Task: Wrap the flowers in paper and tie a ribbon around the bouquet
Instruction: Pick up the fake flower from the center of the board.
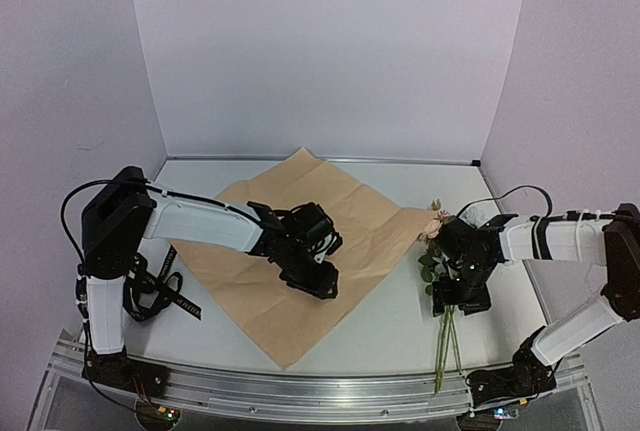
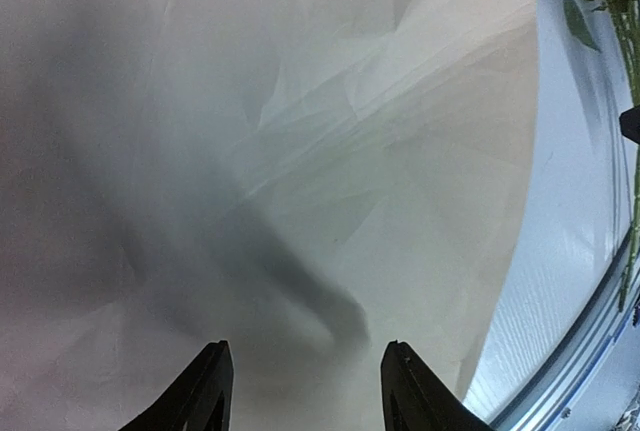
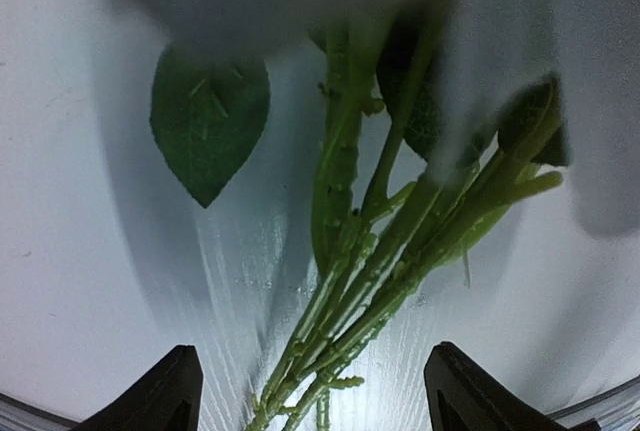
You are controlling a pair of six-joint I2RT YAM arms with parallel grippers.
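ribbon (image 1: pixel 172 299) left, paper (image 1: pixel 300 189) centre, flowers (image 1: pixel 428 269) right

No text can be read in any of the three views. The one trace of writing is small white lettering on the black ribbon (image 1: pixel 182 302), which lies in loose loops on the table (image 1: pixel 400 321) near its left edge, toward the near-left corner. Seen from above, the characters are too small and blurred to make out.
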